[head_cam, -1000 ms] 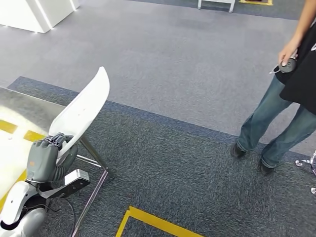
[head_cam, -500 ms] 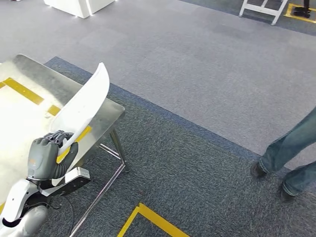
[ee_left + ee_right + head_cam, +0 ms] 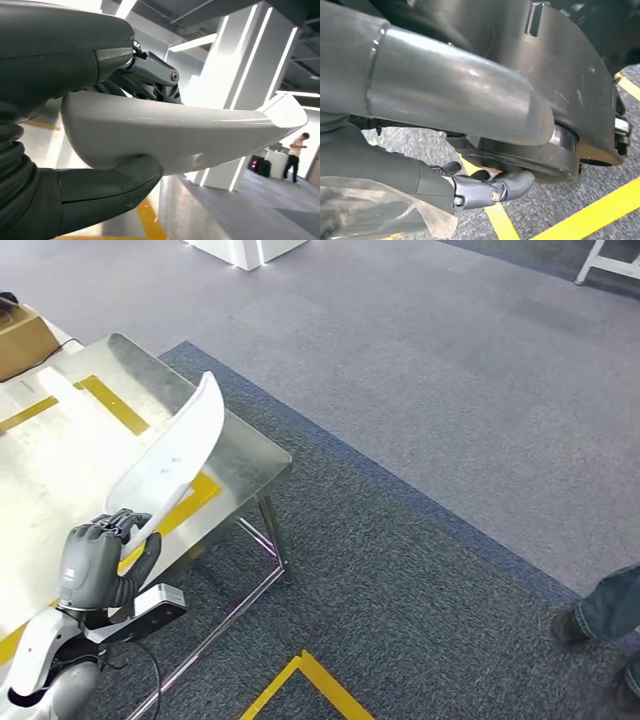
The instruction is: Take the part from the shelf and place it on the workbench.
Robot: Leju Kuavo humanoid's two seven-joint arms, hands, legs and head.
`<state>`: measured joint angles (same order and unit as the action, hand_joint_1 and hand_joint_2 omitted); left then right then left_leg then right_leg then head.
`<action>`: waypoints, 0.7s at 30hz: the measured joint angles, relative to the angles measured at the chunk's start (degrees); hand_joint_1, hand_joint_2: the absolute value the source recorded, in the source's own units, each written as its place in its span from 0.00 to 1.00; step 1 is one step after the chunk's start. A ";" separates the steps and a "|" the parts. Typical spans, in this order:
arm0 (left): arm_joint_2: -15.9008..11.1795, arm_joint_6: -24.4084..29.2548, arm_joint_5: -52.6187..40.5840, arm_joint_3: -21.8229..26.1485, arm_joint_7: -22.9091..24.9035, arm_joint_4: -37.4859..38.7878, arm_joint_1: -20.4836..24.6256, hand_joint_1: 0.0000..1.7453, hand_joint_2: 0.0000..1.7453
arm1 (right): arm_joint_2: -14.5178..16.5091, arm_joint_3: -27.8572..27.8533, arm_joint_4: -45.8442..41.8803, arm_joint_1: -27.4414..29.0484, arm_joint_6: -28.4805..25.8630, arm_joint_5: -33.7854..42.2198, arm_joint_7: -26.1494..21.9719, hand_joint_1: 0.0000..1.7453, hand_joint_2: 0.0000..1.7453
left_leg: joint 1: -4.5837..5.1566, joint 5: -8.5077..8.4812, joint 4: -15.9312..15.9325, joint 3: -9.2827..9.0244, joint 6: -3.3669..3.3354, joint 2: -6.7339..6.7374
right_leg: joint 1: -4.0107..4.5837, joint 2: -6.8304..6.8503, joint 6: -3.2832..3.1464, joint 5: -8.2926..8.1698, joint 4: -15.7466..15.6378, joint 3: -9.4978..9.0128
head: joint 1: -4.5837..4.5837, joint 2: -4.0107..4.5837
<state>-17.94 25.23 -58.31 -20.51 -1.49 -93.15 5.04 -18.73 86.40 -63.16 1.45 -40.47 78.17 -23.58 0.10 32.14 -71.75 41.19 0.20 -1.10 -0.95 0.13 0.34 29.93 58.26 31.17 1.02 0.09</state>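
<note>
Left robot hand (image 3: 92,562) grips the lower end of a long white curved plastic part (image 3: 175,458), thumb below and dark fingers (image 3: 158,80) above, as the left wrist view confirms with the white shell clamped between the two. Part rises from the hand at a slant, its upper tip over the near corner of the steel surface (image 3: 241,455), held in the air and not touching it. Surface is a brushed metal top with yellow tape stripes (image 3: 113,405), carried on a thin metal frame (image 3: 260,540); a brown box (image 3: 26,340) sits at its far left edge. Right robot hand (image 3: 486,187) hangs low beside dark parts of the robot, over grey carpet with yellow floor lines (image 3: 584,215); its dark fingers are curled in and hold nothing. Floor in the head view is grey carpet with a darker blue zone and a yellow marked corner (image 3: 306,665). A person's jeans leg and shoe (image 3: 596,615) stand at the right edge, well apart from the surface.
</note>
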 joint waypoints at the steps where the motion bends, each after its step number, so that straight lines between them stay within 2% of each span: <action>1: 0.05 -0.03 0.00 -0.01 0.00 0.00 -0.12 1.00 1.00 | 0.00 0.00 0.01 0.08 0.00 0.01 -0.02 0.00 0.00 | -0.13 0.75 -2.81 1.42 0.09 0.28 | 0.07 0.85 -0.08 0.15 0.00 -0.11 | -0.01 0.00; 2: 0.09 -0.06 0.00 -0.01 0.00 0.00 -0.22 1.00 1.00 | 0.00 0.00 0.01 0.15 0.00 0.01 -0.03 0.00 0.00 | -0.23 0.47 -3.76 1.95 0.14 0.39 | 0.12 1.66 -0.11 0.32 0.00 -0.25 | -0.01 0.00; 3: 0.11 -0.09 0.00 -0.01 0.00 0.00 -0.27 1.00 1.00 | 0.00 -0.01 0.02 0.22 -0.01 0.01 -0.03 0.00 0.00 | -0.29 -0.89 -2.36 1.31 0.11 0.56 | 0.15 2.44 -0.08 0.52 0.00 -0.47 | -0.01 0.00; 4: 0.13 -0.10 0.00 -0.01 0.00 0.00 -0.29 1.00 1.00 | 0.00 -0.01 0.02 0.28 -0.01 0.01 -0.03 0.00 0.00 | -0.30 -2.95 0.95 -0.34 0.01 1.03 | 0.18 3.16 0.00 0.77 0.00 -0.78 | -0.01 0.00; 6: 0.16 -0.08 0.00 0.01 0.00 0.01 -0.20 1.00 1.00 | -0.01 -0.02 0.05 0.41 -0.01 0.01 -0.03 0.00 0.00 | 0.23 -5.61 8.39 -4.17 -0.39 3.53 | 0.40 4.41 0.43 1.34 0.00 -1.38 | -0.05 0.00; 7: 0.18 -0.07 -0.01 0.02 0.00 0.01 -0.13 1.00 1.00 | -0.02 -0.02 0.08 0.48 -0.01 0.02 -0.06 0.00 0.00 | 0.55 -5.95 10.67 -5.28 -0.67 4.58 | 0.58 4.99 0.72 1.59 -0.03 -1.58 | -0.04 0.00; 8: 0.19 -0.06 -0.01 0.03 0.00 0.01 -0.09 1.00 1.00 | -0.03 -0.02 0.13 0.53 -0.01 0.02 -0.09 0.00 0.00 | 0.86 -5.66 11.64 -5.69 -0.94 5.14 | 0.73 5.58 1.01 1.79 -0.11 -1.74 | -0.01 0.00; 10: 0.16 -0.05 -0.01 0.06 -0.01 -0.02 -0.13 1.00 1.00 | -0.06 -0.04 0.18 0.58 -0.01 0.02 -0.15 0.00 0.00 | 0.92 -5.59 12.09 -5.76 -1.51 4.07 | 0.90 6.84 1.54 2.07 -0.49 -2.16 | 0.08 0.00; 11: 0.15 -0.04 -0.01 0.07 -0.02 -0.05 -0.17 1.00 1.00 | -0.10 -0.05 0.20 0.55 -0.01 0.01 -0.16 0.00 0.00 | 0.76 -5.67 12.37 -5.95 -1.77 3.39 | 0.87 6.44 1.84 2.37 -0.43 -2.28 | 0.15 0.00; 12: 0.15 -0.04 -0.01 0.08 -0.03 -0.11 -0.10 1.00 1.00 | -0.13 -0.06 0.20 0.43 -0.01 0.01 -0.22 0.00 0.00 | 0.55 -5.78 12.67 -6.17 -2.00 2.72 | 0.83 5.11 2.12 2.99 0.38 -1.94 | 0.30 0.00; 13: 0.17 -0.05 -0.03 0.07 -0.05 -0.16 0.04 1.00 1.00 | -0.16 -0.05 0.19 0.24 -0.01 0.02 -0.29 0.00 0.00 | 0.33 -5.88 12.92 -6.38 -2.27 2.14 | 0.79 3.38 2.36 4.08 2.40 -0.85 | 0.50 0.00; 14: 0.22 -0.05 -0.04 0.05 -0.06 -0.20 0.16 1.00 1.00 | -0.16 -0.02 0.19 0.04 -0.01 0.02 -0.39 0.00 0.00 | 0.24 -5.87 13.01 -6.43 -2.47 1.57 | 0.72 1.46 2.47 5.51 5.71 0.99 | 0.71 0.00; 15: 0.26 -0.08 -0.05 0.04 -0.07 -0.22 0.26 1.00 1.00 | -0.16 0.00 0.17 -0.12 -0.01 0.03 -0.50 0.00 0.00 | 0.23 -5.83 13.02 -6.44 -2.63 0.92 | 0.72 0.38 2.48 6.98 9.67 3.33 | 0.84 0.00; 16: 0.30 -0.12 -0.07 0.02 -0.07 -0.22 0.24 1.00 1.00 | -0.15 0.01 0.17 -0.21 -0.01 0.03 -0.57 0.00 0.00 | 0.27 -5.78 13.01 -6.47 -2.78 0.20 | 0.75 0.05 2.45 7.90 13.20 5.59 | 0.90 0.00; 17: 0.34 -0.17 -0.07 -0.01 -0.07 -0.22 0.19 1.00 1.00 | -0.15 0.01 0.17 -0.25 -0.01 0.03 -0.62 0.00 0.00 | 0.30 -5.75 13.00 -6.53 -2.82 -0.59 | 0.78 -0.08 2.38 7.81 15.19 7.14 | 0.90 0.00; 18: 0.37 -0.25 -0.07 -0.03 -0.07 -0.22 0.15 1.00 1.00 | -0.15 0.00 0.17 -0.30 -0.01 0.03 -0.64 0.00 0.00 | 0.31 -5.72 12.98 -6.63 -2.82 -1.40 | 0.78 -0.16 2.31 6.60 15.03 7.66 | 0.90 0.00; 19: 0.38 -0.34 -0.07 -0.04 -0.07 -0.22 0.13 1.00 1.00 | -0.15 0.00 0.17 -0.38 -0.01 0.03 -0.60 0.00 0.00 | 0.27 -5.68 12.97 -6.77 -2.77 -2.26 | 0.74 -0.40 2.21 4.38 12.57 7.00 | 0.91 0.00; 20: 0.40 -0.43 -0.07 -0.05 -0.07 -0.22 0.13 1.00 1.00 | -0.15 0.00 0.17 -0.43 -0.01 0.03 -0.52 0.00 0.00 | 0.23 -5.61 12.96 -6.89 -2.66 -3.08 | 0.61 -1.31 2.13 1.94 8.72 5.60 | 0.92 0.00; 21: 0.40 -0.50 -0.07 -0.04 -0.07 -0.22 0.17 1.00 1.00 | -0.15 0.01 0.16 -0.44 0.00 0.03 -0.45 0.00 0.00 | 0.26 -5.51 12.83 -6.90 -2.48 -3.87 | 0.38 -2.65 2.04 0.25 4.96 4.06 | 0.91 0.00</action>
<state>-17.54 24.73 -58.38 -20.56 -1.55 -93.37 5.21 -18.88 86.41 -63.00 1.01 -40.47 78.20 -24.04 0.35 26.63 -58.92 34.29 -2.27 -4.97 -0.57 -2.52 2.38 30.18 63.22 35.24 1.92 0.09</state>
